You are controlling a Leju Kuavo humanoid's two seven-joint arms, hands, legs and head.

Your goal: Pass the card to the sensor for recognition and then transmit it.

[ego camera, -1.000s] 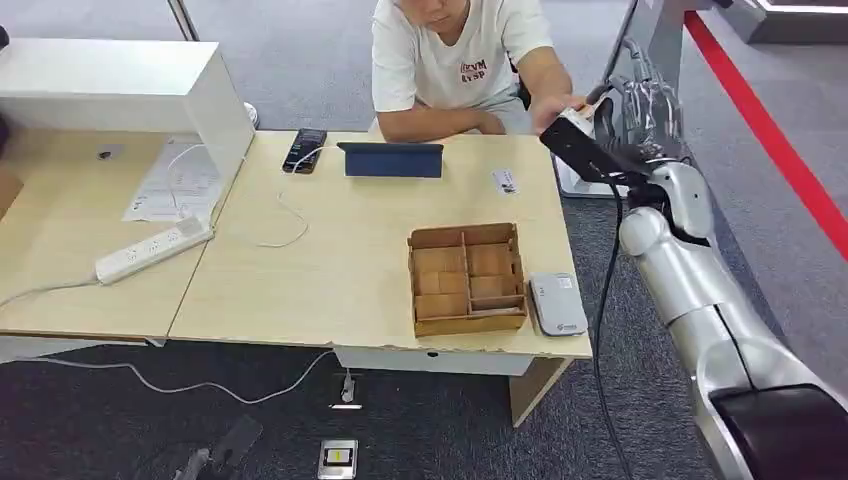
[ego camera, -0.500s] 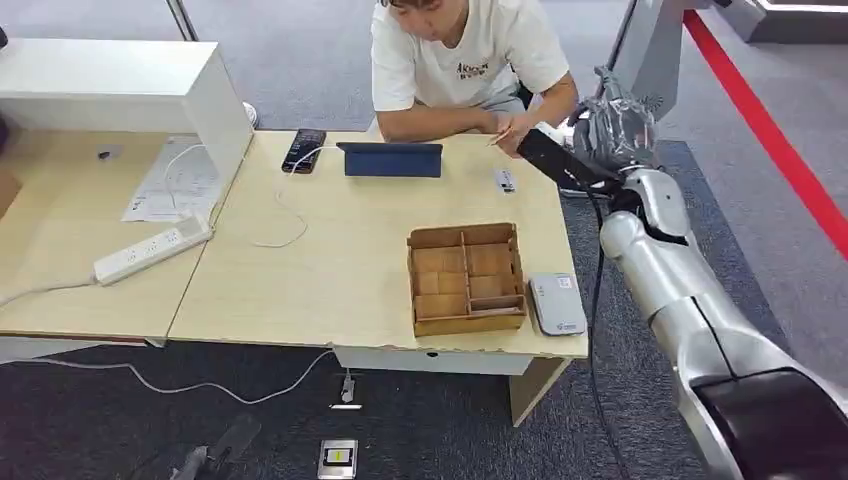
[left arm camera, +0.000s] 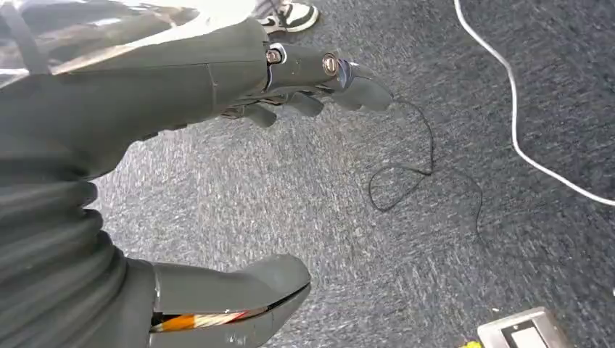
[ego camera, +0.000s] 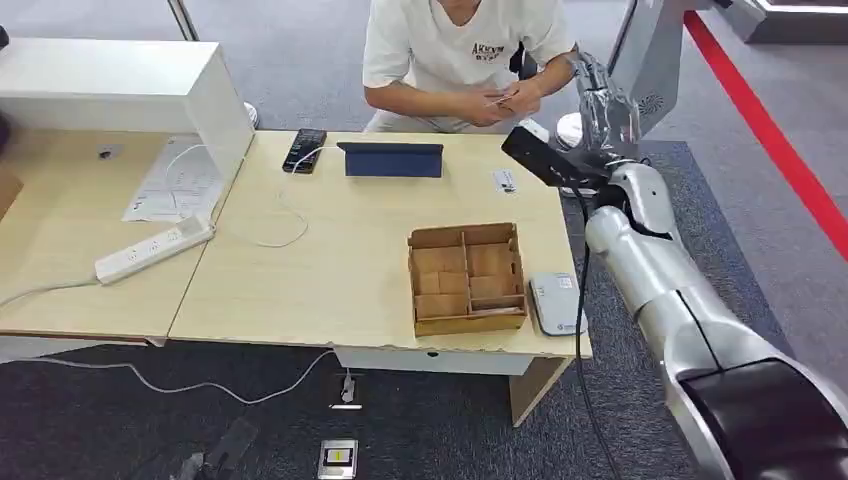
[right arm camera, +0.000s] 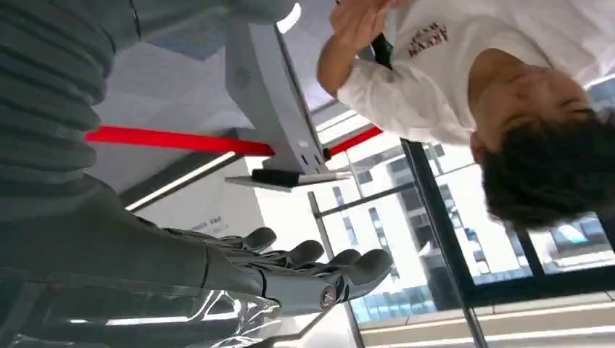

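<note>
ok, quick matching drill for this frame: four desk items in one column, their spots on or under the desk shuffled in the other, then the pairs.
Items:
1. cardboard tray
2. card reader
3. power strip
4. phone

Places:
A. far edge of the desk, left of the blue tablet
B. left desk, below the papers
C. near right corner of the desk
D. just left of the card reader

Pairs: 1-D, 2-C, 3-B, 4-A

A small card was held in the seated person's hands at twelve o'clock beyond the bench; the flat white sensor lay at the bench's five-o'clock corner.
</note>
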